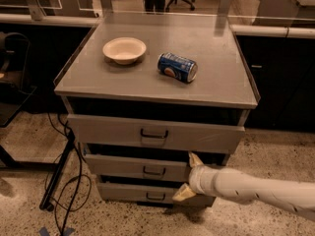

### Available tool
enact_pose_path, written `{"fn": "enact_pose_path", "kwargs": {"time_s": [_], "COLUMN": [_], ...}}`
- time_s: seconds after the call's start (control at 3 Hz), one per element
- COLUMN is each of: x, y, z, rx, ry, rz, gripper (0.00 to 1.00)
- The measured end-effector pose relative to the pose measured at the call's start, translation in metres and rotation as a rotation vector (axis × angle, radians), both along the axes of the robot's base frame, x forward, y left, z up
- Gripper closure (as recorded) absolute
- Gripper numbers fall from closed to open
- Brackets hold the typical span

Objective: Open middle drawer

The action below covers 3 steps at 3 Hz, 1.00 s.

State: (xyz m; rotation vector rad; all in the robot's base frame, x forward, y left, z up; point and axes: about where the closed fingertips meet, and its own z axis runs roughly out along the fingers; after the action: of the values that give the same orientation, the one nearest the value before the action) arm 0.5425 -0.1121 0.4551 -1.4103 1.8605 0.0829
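The middle drawer (133,166) is a grey front with a small black loop handle (154,171), set between a taller top drawer (118,131) and a lower bottom drawer (128,193). It stands out slightly from the cabinet, with a dark gap above it. My gripper (189,176) is at the drawer's right end, to the right of the handle, on a white arm (256,188) coming in from the lower right. It is open: one tan finger (195,159) rises by the drawer's top edge and the other reaches below its bottom edge.
On the cabinet top (216,90) sit a cream bowl (124,49) and a blue can (177,67) lying on its side. A black stand leg and cables (61,176) lie on the floor to the left. Dark desks run behind.
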Motion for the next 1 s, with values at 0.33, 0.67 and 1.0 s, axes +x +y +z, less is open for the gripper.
{"fn": "enact_pose_path", "kwargs": {"time_s": [0.33, 0.67, 1.0], "x": [0.069, 0.068, 0.021], "y": [0.007, 0.008, -0.007], "z": [-0.009, -0.008, -0.003], "rx": [-0.004, -0.004, -0.018], "ry": [-0.021, -0.019, 0.012], "rz": [0.003, 0.005, 0.047], "gripper": [0.00, 0.00, 0.00]}}
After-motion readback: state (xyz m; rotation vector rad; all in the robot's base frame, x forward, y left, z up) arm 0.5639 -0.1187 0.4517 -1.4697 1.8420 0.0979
